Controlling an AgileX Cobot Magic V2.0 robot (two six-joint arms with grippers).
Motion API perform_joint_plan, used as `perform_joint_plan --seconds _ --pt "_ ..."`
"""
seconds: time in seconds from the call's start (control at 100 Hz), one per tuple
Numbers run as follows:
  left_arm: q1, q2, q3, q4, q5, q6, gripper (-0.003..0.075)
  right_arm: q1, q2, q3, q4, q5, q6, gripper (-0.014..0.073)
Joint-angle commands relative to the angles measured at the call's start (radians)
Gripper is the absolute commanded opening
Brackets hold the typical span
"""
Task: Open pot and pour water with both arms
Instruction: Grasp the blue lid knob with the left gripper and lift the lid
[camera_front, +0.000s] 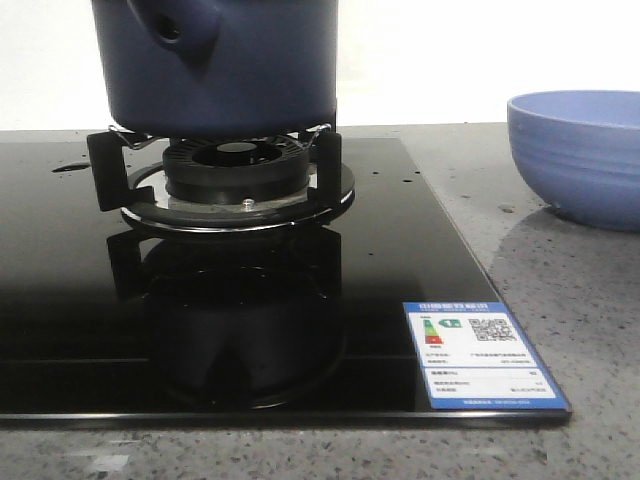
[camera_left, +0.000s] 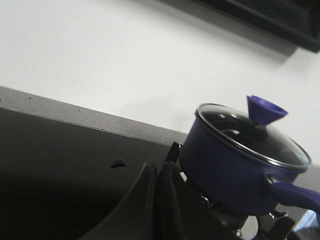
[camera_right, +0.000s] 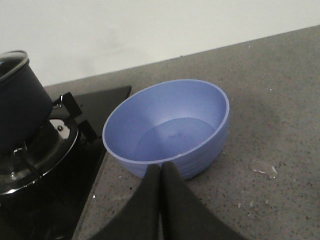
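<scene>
The dark navy pot (camera_front: 225, 65) stands on the gas burner (camera_front: 240, 170) of the black hob; its stubby hollow handle (camera_front: 180, 28) points toward the camera. In the left wrist view the pot (camera_left: 225, 167) wears a glass lid (camera_left: 252, 132) with a blue cone knob (camera_left: 265, 110). My left gripper (camera_left: 159, 172) is shut and empty, beside the pot and apart from it. My right gripper (camera_right: 161, 172) is shut and empty, close to the near wall of the light-blue bowl (camera_right: 167, 127). The pot's edge also shows in the right wrist view (camera_right: 20, 100). Neither gripper shows in the front view.
The light-blue ribbed bowl (camera_front: 580, 155) stands on the grey speckled counter (camera_front: 560, 290) right of the hob. The black glass hob (camera_front: 250, 330) carries a blue energy label (camera_front: 480, 355). A white wall stands behind. Water drops lie on the counter (camera_right: 262, 169).
</scene>
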Motion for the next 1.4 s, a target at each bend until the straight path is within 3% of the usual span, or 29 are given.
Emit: perform_joint_plan --seconds 0.0,0.2,0.29,0.38,0.53,0.58,0.76,0.98,1.13,1.28,1.39 --pt "-0.008 0.084 -0.105 0.0 0.009 0.088 -0.002 0.007 0.09 -0.099 -0.011 -0.01 -0.016 -0.0062" --pt "-0.157 0.154 -0.174 -0.027 0.005 0.18 -0.0016 0.072 0.164 -0.176 -0.009 0.006 -0.107 -0.0057" --pt "-0.227 0.178 -0.183 -0.027 -0.009 0.189 0.0033 0.101 0.18 -0.194 -0.009 0.029 -0.114 -0.0015" --pt "-0.286 0.205 -0.185 -0.051 -0.03 0.189 0.0148 0.118 0.194 -0.199 -0.009 0.031 -0.114 0.0111" --pt "-0.359 0.264 -0.187 -0.08 -0.068 0.189 0.0373 0.12 0.206 -0.199 -0.009 0.025 -0.114 0.0421" --pt "-0.381 0.282 -0.191 -0.09 -0.08 0.189 0.0418 0.12 0.206 -0.199 -0.009 0.024 -0.114 0.0466" --pt "-0.469 0.38 -0.227 -0.095 -0.167 0.197 0.0428 0.12 0.206 -0.199 0.002 0.017 -0.114 0.047" --pt "-0.567 0.586 -0.285 -0.086 -0.362 0.24 0.0428 0.12 0.206 -0.199 0.008 0.004 -0.114 0.047" --pt "-0.579 0.74 -0.353 -0.056 -0.435 0.24 0.0445 0.12 0.206 -0.199 0.008 0.006 -0.114 0.047" --pt "-0.579 0.885 -0.447 -0.021 -0.456 0.24 0.0525 0.12 0.206 -0.199 0.008 0.013 -0.114 0.047" --pt "-0.579 0.97 -0.512 -0.01 -0.457 0.24 0.0539 0.12 0.206 -0.199 0.008 0.015 -0.114 0.047"
